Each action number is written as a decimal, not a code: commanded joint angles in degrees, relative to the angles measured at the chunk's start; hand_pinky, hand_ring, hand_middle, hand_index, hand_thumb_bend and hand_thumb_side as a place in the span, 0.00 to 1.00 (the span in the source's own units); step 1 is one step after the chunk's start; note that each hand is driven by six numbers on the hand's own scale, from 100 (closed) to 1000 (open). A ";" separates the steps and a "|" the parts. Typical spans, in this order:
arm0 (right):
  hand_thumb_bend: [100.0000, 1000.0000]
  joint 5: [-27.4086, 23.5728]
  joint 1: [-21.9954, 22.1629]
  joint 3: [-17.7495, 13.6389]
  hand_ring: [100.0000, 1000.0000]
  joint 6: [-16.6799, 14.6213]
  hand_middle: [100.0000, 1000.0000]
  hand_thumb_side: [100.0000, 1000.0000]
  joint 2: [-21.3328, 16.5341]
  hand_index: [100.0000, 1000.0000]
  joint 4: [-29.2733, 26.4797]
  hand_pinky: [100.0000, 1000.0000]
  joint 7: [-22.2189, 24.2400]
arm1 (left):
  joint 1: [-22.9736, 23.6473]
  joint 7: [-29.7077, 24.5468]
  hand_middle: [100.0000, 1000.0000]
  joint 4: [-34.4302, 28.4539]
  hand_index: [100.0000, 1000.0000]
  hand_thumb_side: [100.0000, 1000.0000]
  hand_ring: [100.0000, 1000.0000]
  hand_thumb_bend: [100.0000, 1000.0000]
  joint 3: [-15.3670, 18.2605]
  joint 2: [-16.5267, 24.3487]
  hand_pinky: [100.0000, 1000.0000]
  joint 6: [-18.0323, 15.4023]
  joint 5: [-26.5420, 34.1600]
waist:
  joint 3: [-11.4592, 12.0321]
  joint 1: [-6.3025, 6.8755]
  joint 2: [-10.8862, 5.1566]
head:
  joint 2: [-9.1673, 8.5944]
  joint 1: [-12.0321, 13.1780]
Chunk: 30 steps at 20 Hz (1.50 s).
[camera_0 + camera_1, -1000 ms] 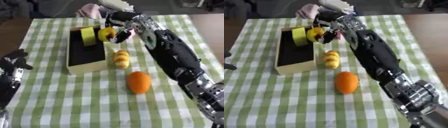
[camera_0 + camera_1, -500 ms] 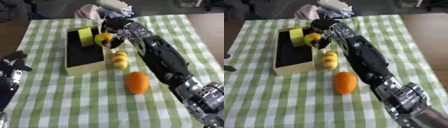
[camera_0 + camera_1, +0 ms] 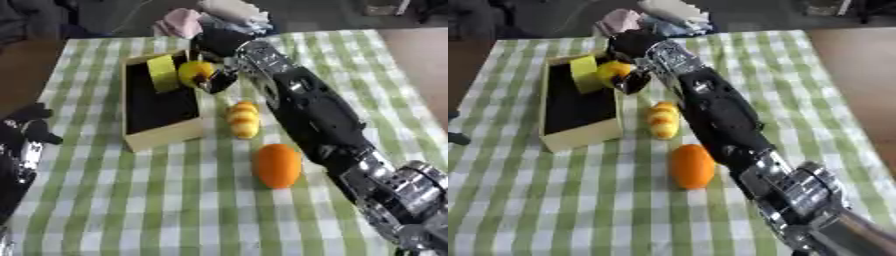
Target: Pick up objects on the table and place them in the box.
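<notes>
My right hand (image 3: pixel 219 47) reaches across the table and is shut on a small yellow fruit (image 3: pixel 195 71), held over the right rim of the tan box (image 3: pixel 157 137). A yellow block (image 3: pixel 162 73) leans inside the box at its far end. On the checked cloth to the right of the box lies a yellow-orange lumpy object (image 3: pixel 243 119), and nearer to me an orange (image 3: pixel 277 165). My left hand (image 3: pixel 26 131) rests idle at the left edge, fingers relaxed and holding nothing.
A pile of pink and white cloth (image 3: pixel 219 17) lies at the far edge of the table behind the box. My right arm (image 3: pixel 324 120) spans the table's right half. Green checked cloth (image 3: pixel 157 200) covers the near part of the table.
My right hand has carried the yellow fruit a little leftward, keeping it over the box's right rim. The camera view has shifted a little.
</notes>
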 commanded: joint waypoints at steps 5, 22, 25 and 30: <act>0.00 0.39 -3.38 -0.40 0.75 -0.17 0.68 0.19 -0.95 0.49 -2.57 0.83 -0.18 | -0.71 -0.37 0.71 -1.09 0.84 0.78 0.52 0.20 -0.18 0.66 0.72 -0.19 0.42 | 0.45 0.09 -0.56 | -0.43 -0.34; 0.00 0.56 -1.95 -2.11 0.74 2.10 0.69 0.14 1.77 0.55 -0.36 0.81 -1.84 | -3.00 -0.94 0.70 -1.59 0.84 0.76 0.51 0.20 -0.55 0.58 0.72 -0.66 1.63 | 5.84 -0.34 0.66 | -1.49 -4.93; 0.00 1.12 -1.41 -3.04 0.73 3.46 0.69 0.13 2.18 0.62 0.74 0.80 -3.24 | -3.64 -1.03 0.70 -1.66 0.84 0.76 0.51 0.20 -0.65 0.49 0.72 -0.70 1.95 | 7.02 -0.42 0.99 | -1.63 -6.01; 0.00 3.54 -0.83 -3.85 0.74 6.44 0.71 0.12 2.71 0.77 1.76 0.80 -7.83 | -4.12 -1.22 0.70 -1.64 0.84 0.76 0.51 0.20 -0.80 0.37 0.72 -0.71 2.27 | 7.80 -0.55 1.21 | -1.56 -6.65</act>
